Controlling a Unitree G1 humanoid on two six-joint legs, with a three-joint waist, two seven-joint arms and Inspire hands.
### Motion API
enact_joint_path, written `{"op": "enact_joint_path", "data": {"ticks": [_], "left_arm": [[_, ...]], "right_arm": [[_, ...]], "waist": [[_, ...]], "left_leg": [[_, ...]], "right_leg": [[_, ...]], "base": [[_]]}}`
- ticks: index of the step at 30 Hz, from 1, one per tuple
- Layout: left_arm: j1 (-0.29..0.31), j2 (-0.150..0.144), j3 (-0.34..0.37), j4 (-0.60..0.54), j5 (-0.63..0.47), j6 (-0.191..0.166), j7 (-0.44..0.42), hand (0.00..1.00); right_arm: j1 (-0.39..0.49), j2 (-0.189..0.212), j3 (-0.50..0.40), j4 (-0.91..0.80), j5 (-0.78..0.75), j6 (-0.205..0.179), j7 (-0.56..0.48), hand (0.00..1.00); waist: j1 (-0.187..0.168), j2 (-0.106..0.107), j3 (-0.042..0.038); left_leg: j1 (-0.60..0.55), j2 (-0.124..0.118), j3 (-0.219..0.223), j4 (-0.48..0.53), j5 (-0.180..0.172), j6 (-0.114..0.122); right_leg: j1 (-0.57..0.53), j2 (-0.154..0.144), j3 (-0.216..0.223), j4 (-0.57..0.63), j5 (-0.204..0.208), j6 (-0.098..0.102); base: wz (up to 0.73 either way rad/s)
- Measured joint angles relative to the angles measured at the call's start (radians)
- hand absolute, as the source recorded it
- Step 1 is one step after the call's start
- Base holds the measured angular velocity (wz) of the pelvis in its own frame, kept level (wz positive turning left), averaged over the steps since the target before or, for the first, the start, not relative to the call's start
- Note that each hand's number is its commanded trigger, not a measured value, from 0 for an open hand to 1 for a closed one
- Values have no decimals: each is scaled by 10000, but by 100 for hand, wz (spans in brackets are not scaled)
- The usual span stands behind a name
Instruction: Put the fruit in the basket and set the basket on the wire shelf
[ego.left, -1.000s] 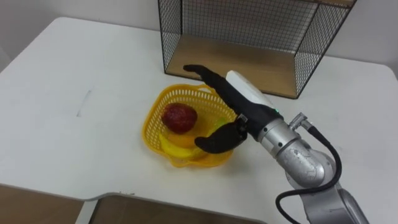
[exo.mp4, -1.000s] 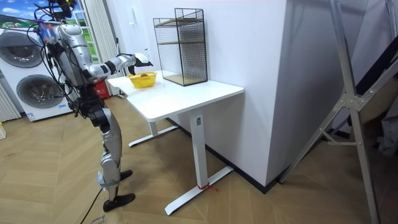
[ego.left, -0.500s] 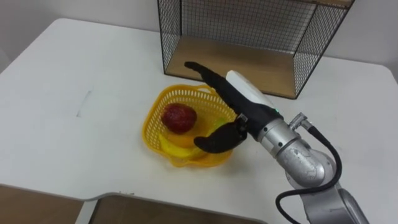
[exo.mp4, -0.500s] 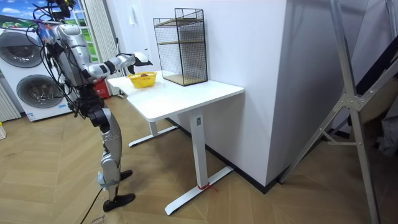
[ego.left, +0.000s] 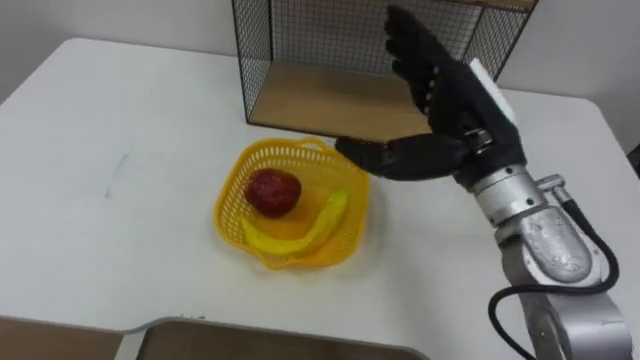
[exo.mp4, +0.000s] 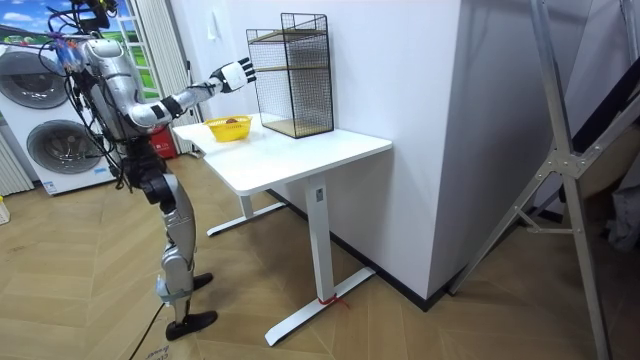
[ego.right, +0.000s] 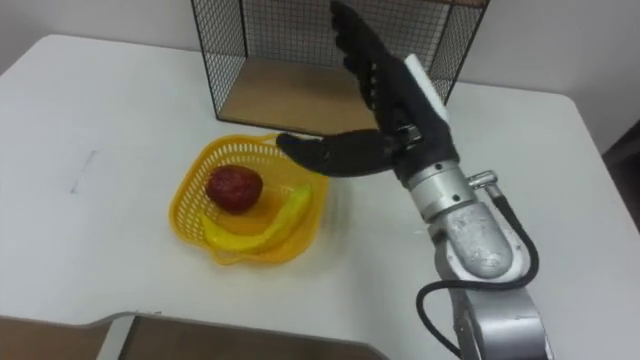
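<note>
While the right hand (ego.left: 455, 100) hangs in the air with its fingers straight and spread and its thumb stuck out sideways, it holds nothing. From the left eye view, the yellow basket (ego.left: 226, 228) sits on the white table (ego.left: 110, 190), with bare tabletop to the basket's left, front and right. Just behind the basket stands the wire shelf (ego.left: 320, 100), its open front and wooden floor facing the basket, with a narrow strip of table between the two. A red fruit (ego.left: 273, 191) lies in the basket's left half, and a banana (ego.left: 308, 230) curves along its front and right side. The thumb's tip shows over the basket's back right rim. The fingers point up behind the basket, apart from both fruits.

From the room view, the robot stands at the end of the table (exo.mp4: 300, 150) on the room view's left. Its hand (exo.mp4: 238, 73) is held well above the basket (exo.mp4: 230, 128), near the upper level of the shelf (exo.mp4: 292, 75).

From the right eye view, the hand (ego.right: 400, 100) shows above and to the right of the basket (ego.right: 184, 205). The red fruit (ego.right: 234, 187) and banana (ego.right: 272, 225) lie side by side inside the basket.
</note>
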Motion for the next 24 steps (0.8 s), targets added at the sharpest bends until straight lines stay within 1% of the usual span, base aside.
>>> {"op": "enact_joint_path", "data": {"ticks": [2,3,4,5,6,7,8,9,10,12,13,14,15,16,17,18,19,20,21,22,23,24], "left_arm": [[217,-70,393,1,-358,-76,5,0],[385,-122,684,-2,-657,-108,15,0],[566,-180,1008,2,-1077,-107,27,0],[658,-203,1165,3,-1342,-107,29,0],[794,-224,1516,51,-1824,-116,37,0],[858,-218,1908,206,-2161,-136,100,0],[878,-214,2074,292,-2347,-156,210,0],[985,-214,2347,346,-2842,-193,398,0],[1101,-214,2607,355,-3358,-259,556,0],[1201,-208,3024,342,-3947,-329,849,0],[1278,-191,3265,342,-4144,-374,1063,0],[1291,-182,3471,330,-4208,-381,1169,0],[1286,-164,3918,213,-4431,-382,1469,0],[1266,-148,4240,-161,-4630,-389,1915,0],[1269,-132,4381,-378,-4635,-400,2141,0],[1279,-111,4677,-915,-4636,-455,2611,0],[1349,-126,4953,-1770,-4620,-469,3051,0],[1379,-133,5060,-2279,-4590,-504,3280,0],[1399,-131,5312,-3141,-4421,-665,3745,0],[1338,-138,5498,-4164,-4247,-753,4256,0],[1348,-140,5505,-4787,-4082,-758,4555,0],[1405,-142,5507,-5993,-3843,-845,5106,0]], "right_arm": [[159,13,-271,-68,546,-19,-26,0],[322,14,-409,-151,723,-20,-63,0],[513,12,-538,-224,1038,-21,-155,0],[554,9,-580,-227,1182,-20,-220,0],[609,4,-697,-237,1435,-20,-329,0],[740,-4,-867,-246,1684,-35,-391,0],[845,-7,-953,-248,1789,-69,-427,0],[1010,-9,-1022,-251,1896,-105,-579,0],[1205,-9,-1118,-251,1967,-111,-702,0],[1566,-9,-1301,-249,2043,-112,-926,0],[1769,-13,-1335,-246,2037,-111,-1132,0],[1850,-14,-1359,-235,2034,-111,-1209,0],[1973,-25,-1381,-211,2024,-112,-1399,0],[2011,-27,-1382,-163,1966,-111,-1600,0],[2046,-28,-1389,-167,1879,-112,-1712,0],[2139,-27,-1405,-177,1768,-112,-1887,0],[2262,-26,-1489,-187,1772,-113,-1977,0],[2330,-26,-1540,-187,1778,-120,-2030,0],[2483,-18,-1626,-187,1745,-151,-2205,0],[2678,-18,-1690,-186,1611,-221,-2346,0],[2777,-18,-1706,-184,1522,-271,-2427,0],[2949,-14,-1701,-182,1451,-348,-2592,0]], "waist": [[-9,103,-24],[11,151,-62],[49,273,-94],[54,302,-119],[72,385,-117],[68,417,-140],[94,452,-158],[102,520,-204],[92,556,-216],[146,550,-216],[156,519,-201],[154,579,-201],[168,574,-166],[143,587,-187],[149,602,-200],[200,590,-202],[306,580,-200],[369,571,-200],[483,558,-206],[603,562,-209],[647,562,-208],[750,561,-204]], "left_leg": [[-5,-3,5,47,-32,20],[33,-14,7,36,-34,24],[57,-16,25,24,-34,30],[68,-16,25,24,-34,30],[129,-12,25,26,-32,31],[201,-10,27,25,-32,31],[210,-11,25,27,-34,29],[205,-11,14,43,-34,28],[213,-24,5,34,-33,28],[218,-51,6,-3,-14,42],[224,-73,-7,-30,11,52],[225,-77,-6,-29,13,56],[221,-79,5,-27,19,62],[222,-77,8,-25,32,62],[230,-77,6,-25,38,61],[234,-82,-5,-27,55,63],[239,-82,-15,-29,64,65],[234,-80,-31,-27,64,65],[233,-86,-76,-31,64,65],[239,-89,-94,-33,63,64],[234,-89,-91,-38,62,64],[208,-90,-81,-52,62,64]], "right_leg": [[31,-4,20,0,1,2],[59,-17,27,1,4,8],[71,-26,55,2,5,11],[74,-29,57,3,5,11],[85,-27,72,3,5,11],[150,-25,66,-1,5,12],[162,-26,50,1,2,16],[169,-28,27,-5,-2,18],[198,-32,21,-27,-7,23],[206,-54,28,-36,-23,32],[211,-69,29,-35,-32,45],[212,-72,42,-33,-37,51],[206,-71,63,-38,-41,56],[188,-68,64,-40,-40,55],[187,-63,72,-45,-40,55],[197,-62,72,-56,-38,53],[205,-63,84,-48,-35,50],[204,-63,75,-39,-35,50],[208,-67,52,-39,-36,51],[208,-68,45,-50,-36,51],[196,-68,40,-55,-37,51],[156,-68,65,-81,-38,53]], "base": [[-2],[0],[-4],[-4],[0],[0],[0],[4],[0],[0],[0],[0],[0],[0],[0],[0],[0],[0],[0],[0],[0],[0]]}}
